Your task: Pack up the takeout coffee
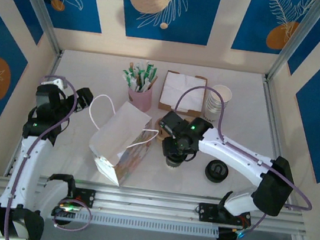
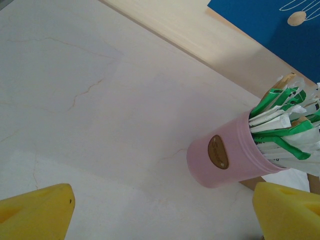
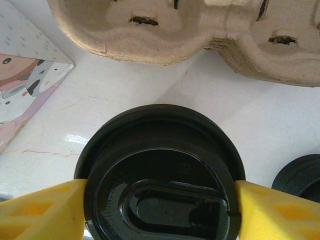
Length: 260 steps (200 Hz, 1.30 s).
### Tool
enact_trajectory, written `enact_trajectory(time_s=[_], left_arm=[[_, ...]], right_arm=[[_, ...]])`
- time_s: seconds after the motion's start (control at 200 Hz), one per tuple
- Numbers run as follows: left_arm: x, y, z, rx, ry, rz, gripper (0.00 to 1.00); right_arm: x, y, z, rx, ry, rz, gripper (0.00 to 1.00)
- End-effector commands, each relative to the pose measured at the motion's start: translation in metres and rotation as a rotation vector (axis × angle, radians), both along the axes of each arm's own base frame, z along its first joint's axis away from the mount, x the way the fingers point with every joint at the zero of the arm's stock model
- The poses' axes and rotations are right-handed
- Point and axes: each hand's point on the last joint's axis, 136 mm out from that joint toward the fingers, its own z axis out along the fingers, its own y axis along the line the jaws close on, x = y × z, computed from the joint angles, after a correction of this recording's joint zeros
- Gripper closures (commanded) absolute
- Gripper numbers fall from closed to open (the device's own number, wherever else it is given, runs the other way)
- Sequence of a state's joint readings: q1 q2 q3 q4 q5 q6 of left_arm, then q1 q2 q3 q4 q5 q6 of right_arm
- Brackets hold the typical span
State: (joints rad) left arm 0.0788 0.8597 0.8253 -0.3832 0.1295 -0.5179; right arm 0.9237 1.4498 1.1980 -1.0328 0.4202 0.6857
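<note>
The right end effector (image 3: 160, 202) sits over the upright takeout coffee (image 3: 160, 165), fingers (image 3: 40, 212) pressed on both sides of its black lid (image 3: 165, 125) (the left end effector (image 2: 162, 212) is far off, open).

A staged robot lab booth is being indicated by aluminium rails (image 1: 154, 203), printed blue wall panels (image 1: 164, 7) and a white tabletop (image 1: 95, 75).
</note>
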Motion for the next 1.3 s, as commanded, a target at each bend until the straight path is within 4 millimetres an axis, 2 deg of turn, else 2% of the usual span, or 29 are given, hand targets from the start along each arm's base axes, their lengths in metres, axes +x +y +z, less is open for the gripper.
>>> enact_trajectory(time_s=[0.0, 0.265, 0.66, 0.865, 1.131, 1.296], left_arm=[[0.000, 0.001, 0.000, -0.009, -0.005, 0.002, 0.08], [0.000, 0.001, -0.001, -0.010, 0.000, 0.003, 0.08], [0.001, 0.000, -0.002, -0.015, 0.004, -0.002, 0.08], [0.001, 0.001, -0.002, -0.014, 0.002, -0.002, 0.08], [0.000, 0.001, -0.002, -0.013, 0.001, 0.000, 0.08], [0.001, 0.001, -0.002, -0.013, 0.001, 0.000, 0.08]], right_arm=[[-0.014, -0.031, -0.024, -0.183, 0.083, -0.031, 0.30], [-0.019, -0.045, -0.037, -0.306, 0.107, -0.057, 0.30], [-0.031, -0.032, -0.056, -0.163, 0.202, -0.085, 0.35], [-0.033, -0.029, -0.055, -0.100, 0.225, -0.096, 0.35], [-0.029, -0.061, -0.053, -0.333, 0.178, -0.111, 0.35], [-0.026, -0.047, -0.044, -0.224, 0.144, -0.109, 0.36]])
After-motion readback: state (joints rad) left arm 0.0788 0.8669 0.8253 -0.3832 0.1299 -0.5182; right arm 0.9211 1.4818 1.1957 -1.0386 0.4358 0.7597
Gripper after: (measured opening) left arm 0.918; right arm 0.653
